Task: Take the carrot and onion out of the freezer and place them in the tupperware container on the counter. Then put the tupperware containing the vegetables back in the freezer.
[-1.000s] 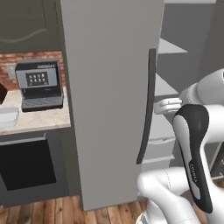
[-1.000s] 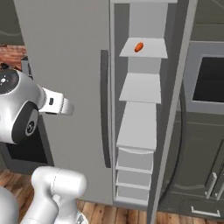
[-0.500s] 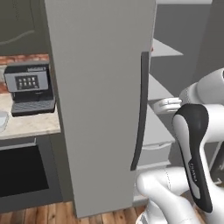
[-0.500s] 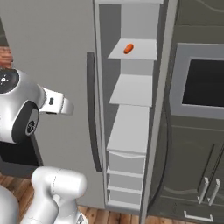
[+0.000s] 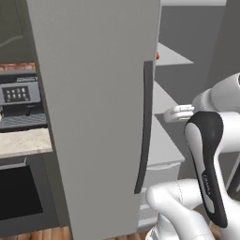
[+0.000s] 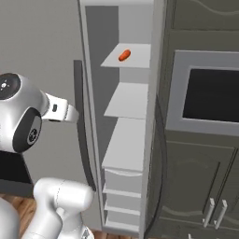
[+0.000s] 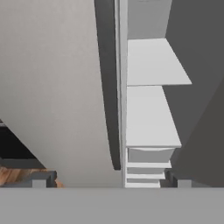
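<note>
In the left base view the freezer (image 5: 98, 117) stands open beside a closed flat grey door, the long dark handle (image 5: 144, 126) running down the door's edge; past that edge a sliver of the carrot (image 5: 157, 56) shows orange on an upper pale shelf, and to the left the beige counter (image 5: 23, 140) carries a dark coffee machine (image 5: 21, 101). In the right base view the carrot (image 6: 124, 55) lies alone on the top pale shelf (image 6: 128, 58) inside the open freezer (image 6: 126, 140), with two bare shelves and drawers beneath it, and a dark wall oven (image 6: 210, 93) stands in the cabinets to the right. In the hand view the gripper (image 7: 109, 180) points at the gap between door and shelves, its two dark fingertips (image 7: 41, 179) spread wide apart with nothing between them, released and gripping nothing. Relative to the fingers, the handle (image 7: 109, 87) rises straight ahead between them, the grey door lies beyond the left finger, and the pale shelves (image 7: 151, 113) and drawers lie ahead toward the right finger, all well apart from the tips.
</note>
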